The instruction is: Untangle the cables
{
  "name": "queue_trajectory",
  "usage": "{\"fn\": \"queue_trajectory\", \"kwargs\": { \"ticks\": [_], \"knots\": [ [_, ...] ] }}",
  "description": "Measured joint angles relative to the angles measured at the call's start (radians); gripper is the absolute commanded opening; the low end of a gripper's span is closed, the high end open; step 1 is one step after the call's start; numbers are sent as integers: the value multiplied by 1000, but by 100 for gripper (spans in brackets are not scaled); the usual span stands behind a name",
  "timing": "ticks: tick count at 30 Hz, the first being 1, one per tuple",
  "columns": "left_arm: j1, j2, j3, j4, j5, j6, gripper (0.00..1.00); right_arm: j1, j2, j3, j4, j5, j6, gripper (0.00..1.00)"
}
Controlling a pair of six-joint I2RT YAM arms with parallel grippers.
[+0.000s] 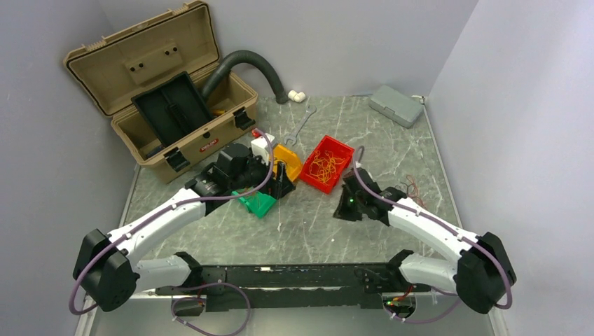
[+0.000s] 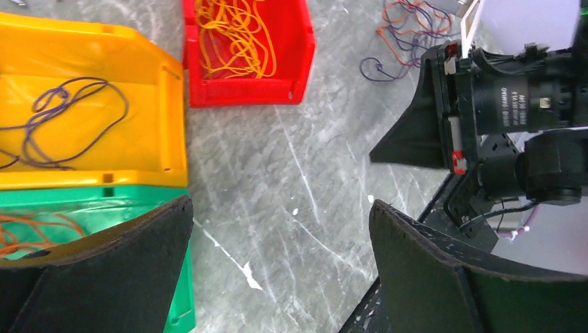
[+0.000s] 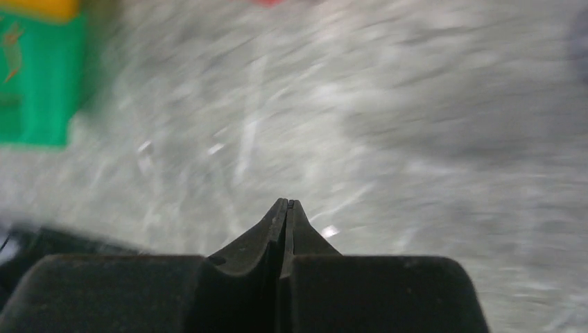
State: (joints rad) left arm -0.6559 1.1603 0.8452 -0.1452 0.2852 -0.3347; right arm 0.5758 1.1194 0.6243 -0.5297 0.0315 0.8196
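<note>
Loose cables point(image 1: 412, 185) lie on the table beside the right wrist, right of and behind the right gripper point(image 1: 348, 207), which is pinched closed with nothing seen in it. The left gripper point(image 2: 281, 211) is spread wide near the red bin point(image 2: 243, 91), farther from them. The right arm is nearer.

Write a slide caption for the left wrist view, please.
Open left pincer over the table; yellow bin, red bin and green bin hold thin cables, more lie loose beyond.

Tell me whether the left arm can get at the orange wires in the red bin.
Probably yes: the left gripper is open, the orange wires lie uncovered in the red bin, bare table between.
</note>
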Motion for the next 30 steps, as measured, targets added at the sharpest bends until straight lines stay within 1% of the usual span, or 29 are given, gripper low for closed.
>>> {"fn": "queue_trajectory", "kwargs": {
  "ticks": [1, 2, 3, 4, 6, 9, 12, 13, 15, 17, 21, 25, 27, 30],
  "knots": [
    [-10, 7, 0, 10, 5, 1, 99, 48, -6, 18, 0, -35, 19, 35],
    [-23, 14, 0, 18, 7, 2, 99, 77, -13, 36, 0, -67, 34, 64],
    [-34, 23, 0, 24, 10, 4, 99, 92, -22, 51, 0, -88, 48, 80],
    [-48, 35, 1, 32, 14, 5, 99, 99, -31, 72, -10, -101, 52, 87],
    [-66, 58, 1, 40, 24, 5, 99, 99, -52, 115, -48, -92, 49, 89],
    [-93, 96, 1, 64, 39, 5, 99, 79, -93, 192, -145, -20, 26, 89],
    [-122, 135, 7, 89, 43, 5, 99, -16, -134, 237, -216, 50, 2, 89],
    [-134, 152, 13, 98, 44, 5, 99, -69, -147, 239, -233, 66, -8, 88],
    [-163, 198, 41, 110, 48, 5, 98, -174, -168, 226, -259, 101, -26, 88],
    [-189, 250, 82, 121, 49, 6, 98, -246, -180, 194, -270, 128, -42, 87],
    [-245, 387, 203, 137, 51, 8, 96, -308, -170, 135, -296, 180, -58, 88],
    [-281, 502, 297, 147, 60, 8, 96, -375, -158, 116, -294, 285, -49, 87],
    [-288, 517, 300, 150, 62, 8, 96, -410, -140, 108, -284, 339, -37, 89],
    [-290, 501, 279, 162, 56, 12, 97, -459, -84, 108, -260, 397, -30, 95]
  ]
}}
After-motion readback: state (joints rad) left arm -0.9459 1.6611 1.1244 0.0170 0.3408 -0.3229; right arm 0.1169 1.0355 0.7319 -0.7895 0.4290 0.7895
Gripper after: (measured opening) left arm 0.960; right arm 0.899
